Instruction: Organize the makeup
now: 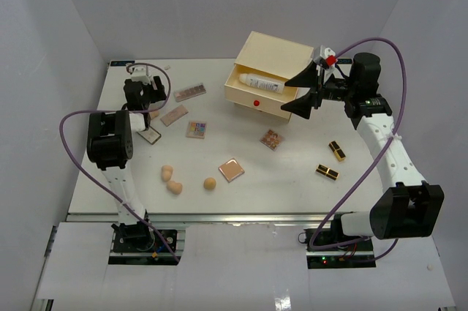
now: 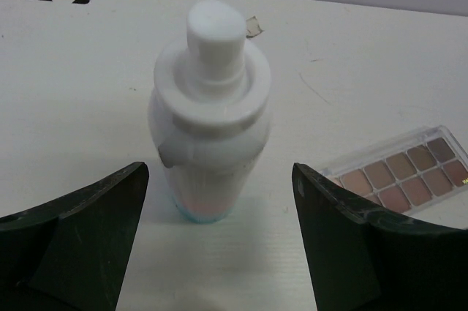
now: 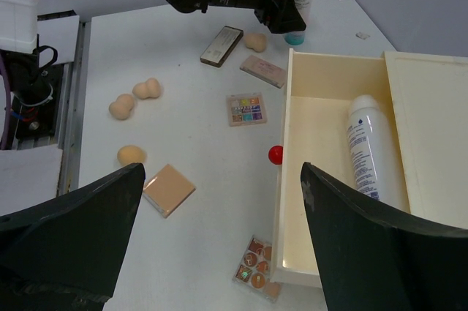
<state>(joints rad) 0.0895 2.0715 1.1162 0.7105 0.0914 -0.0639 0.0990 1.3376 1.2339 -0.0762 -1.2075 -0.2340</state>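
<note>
White bottle (image 2: 210, 113) upright at table's 10 o'clock, standing between fingers of left gripper (image 2: 219, 172). Jaws released, gap on both sides. Brown-shade palette (image 2: 406, 175) at bottle's 4 o'clock in wrist view. White tube (image 3: 369, 154) lies inside open drawer (image 3: 322, 113) of cream chest (image 1: 274, 51), table's 1 o'clock. Right gripper (image 3: 223, 172) hovers at drawer front, jaws spread wide, grasping nothing. Tan sponges (image 1: 175, 187) at 7 o'clock, peach compact (image 1: 231, 170) near 6, lipstick tubes (image 1: 336, 151) at 4.

Tight corner, half-free drawer (image 3: 314, 128)
An upright white bottle (image 2: 210, 128) stands between the left gripper's (image 2: 219, 179) spread fingers, gaps either side, a palette (image 2: 402, 175) just beside. A lying bottle (image 3: 369, 146) takes the drawer's back; the strip by the red knob (image 3: 275, 154) is bare.
</note>
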